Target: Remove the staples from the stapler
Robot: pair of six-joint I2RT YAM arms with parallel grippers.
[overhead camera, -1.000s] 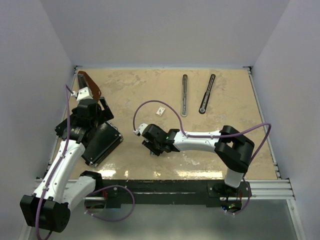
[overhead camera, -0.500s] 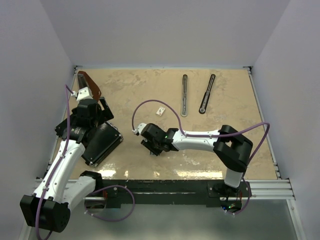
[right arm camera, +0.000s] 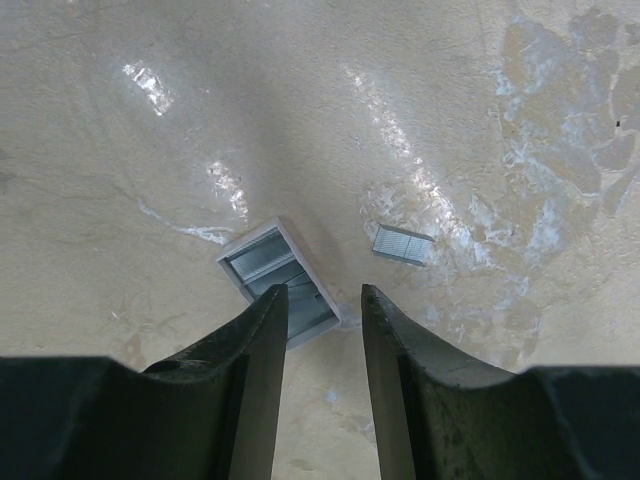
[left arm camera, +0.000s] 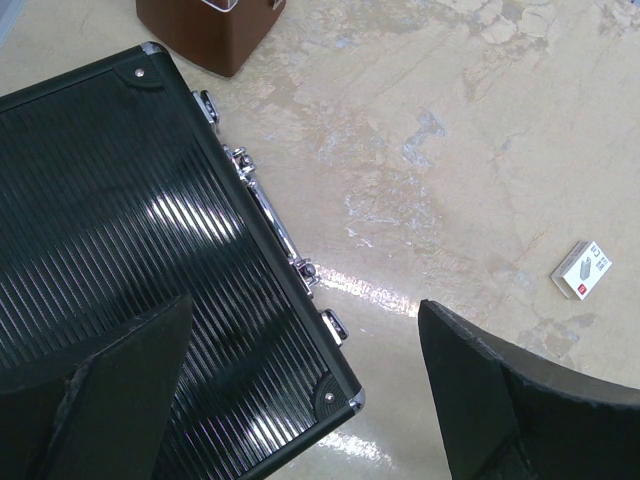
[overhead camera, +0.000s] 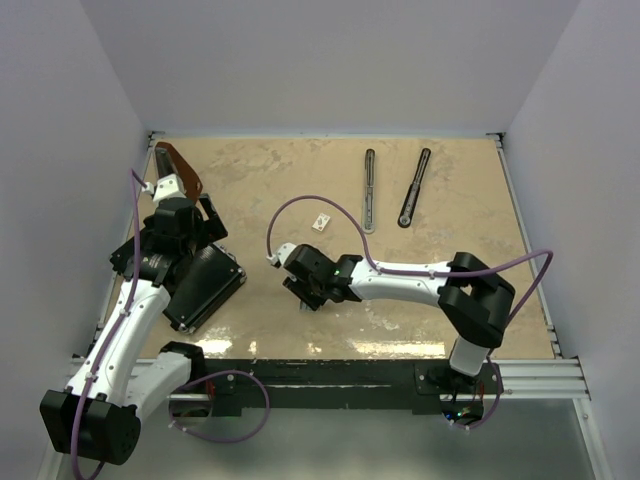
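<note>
The stapler lies apart as two slim bars at the back of the table: a dark-grey metal bar (overhead camera: 369, 190) and a black bar with a rounded end (overhead camera: 414, 188). In the right wrist view a short silvery strip of staples (right arm camera: 403, 244) lies loose on the table. Beside it is a small open whitish tray (right arm camera: 278, 280) holding more staples. My right gripper (right arm camera: 322, 300) (overhead camera: 305, 288) hovers low over the tray's near corner, its jaws narrowly open and empty. My left gripper (left arm camera: 305, 310) (overhead camera: 185, 235) is wide open and empty above the flat black case.
A ribbed black case (left arm camera: 120, 220) (overhead camera: 200, 285) with metal latches lies at the left. A brown wedge-shaped object (left arm camera: 210, 30) (overhead camera: 180, 170) sits behind it. A small white box (overhead camera: 321, 222) (left arm camera: 581, 270) lies mid-table. Grey walls enclose the table.
The right arm's elbow has shifted slightly right and toward the near edge; its gripper has barely moved. The left arm has not moved.
</note>
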